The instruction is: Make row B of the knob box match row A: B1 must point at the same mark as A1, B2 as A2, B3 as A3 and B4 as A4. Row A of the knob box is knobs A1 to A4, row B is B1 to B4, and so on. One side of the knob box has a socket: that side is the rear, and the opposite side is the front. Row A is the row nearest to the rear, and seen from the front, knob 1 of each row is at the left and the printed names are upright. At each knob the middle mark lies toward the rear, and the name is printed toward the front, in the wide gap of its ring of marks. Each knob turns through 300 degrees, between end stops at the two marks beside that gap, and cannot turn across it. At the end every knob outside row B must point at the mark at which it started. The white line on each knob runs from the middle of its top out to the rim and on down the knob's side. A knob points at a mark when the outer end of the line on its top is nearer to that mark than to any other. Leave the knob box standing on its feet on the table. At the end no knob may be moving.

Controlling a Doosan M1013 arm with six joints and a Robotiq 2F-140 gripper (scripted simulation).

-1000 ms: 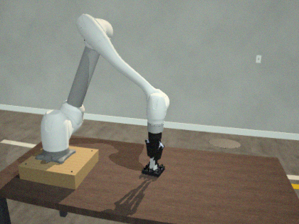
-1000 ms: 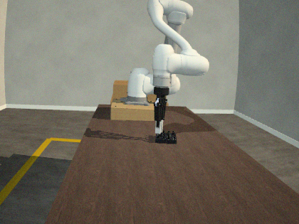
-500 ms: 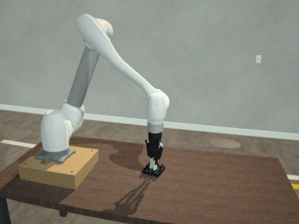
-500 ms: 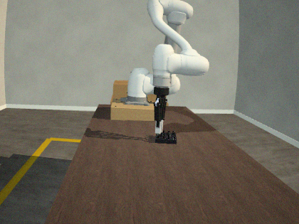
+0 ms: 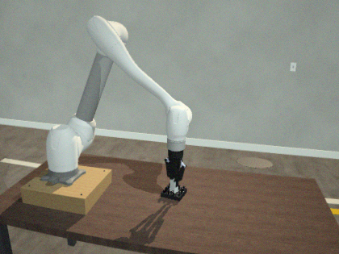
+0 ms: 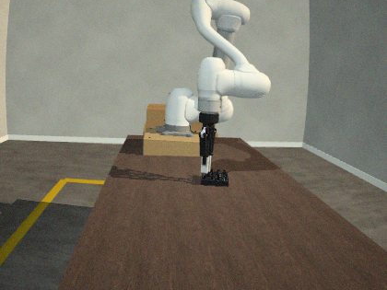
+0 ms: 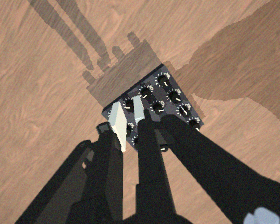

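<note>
The black knob box (image 5: 174, 197) (image 6: 215, 181) (image 7: 171, 108) stands on the table. In the wrist view it lies turned at an angle, its dark knobs ringed by white marks. My gripper (image 5: 173, 190) (image 6: 205, 171) (image 7: 129, 109) points down at knob height, over the left part of the box in the exterior view. Its pale fingertips are close together with a narrow gap. One knob (image 7: 129, 104) shows in the gap between the pads, and I see neither pad pressing on it. My fingers hide several knobs. Printed names and most line directions are too small to read.
The wooden table (image 5: 258, 209) (image 6: 198, 238) carries the box. The arm's base stands on a wooden block (image 5: 52, 202) (image 6: 170, 147) behind. Shadows of the arm and gripper fall on the table around the box.
</note>
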